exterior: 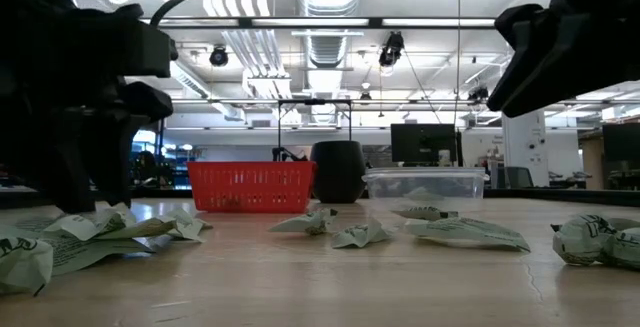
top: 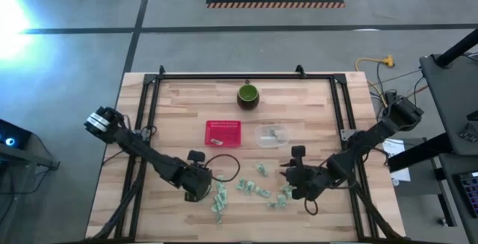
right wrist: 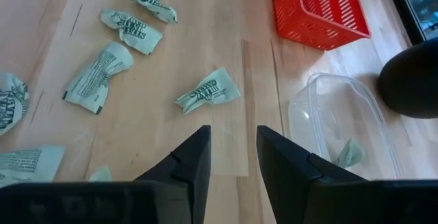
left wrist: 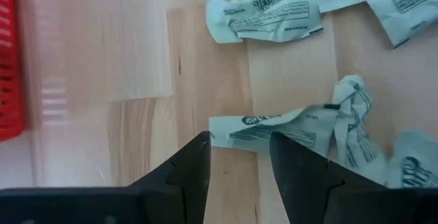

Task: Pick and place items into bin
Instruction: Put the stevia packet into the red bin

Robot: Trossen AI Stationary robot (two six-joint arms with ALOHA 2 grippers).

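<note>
Items: small pale green-and-white wrapped pieces [top: 261, 188] scattered across the near part of the wooden surface [top: 179, 117], between the two arms; one already inside the clear tub [top: 272, 135], at least one in the red basket [top: 222, 133].
Left jaws: left gripper [left wrist: 238, 157] low over the surface, jaws set apart with nothing between them, tips just beside a crumpled piece [left wrist: 294, 125].
Right jaws: right gripper [right wrist: 233, 145] raised above the scatter, jaws apart, empty; nearest piece [right wrist: 208, 94] a little way ahead of the tips.
Handling: judged very light, thin and crinkly; likely to slide or flip on the smooth wood when nudged, to crush flat under a pinch, no harm in squeezing.
Hold: best across the bunched, raised middle or a twisted end, not a flat edge lying flush to the wood.
Dark cup [top: 248, 95]: beyond the basket, not part of the job.
Hidden: print on wrappers unreadable; contents of basket largely screened by its mesh in the low view; exact count of pieces unclear where they overlap; which container serves as the bin unclear.
</note>
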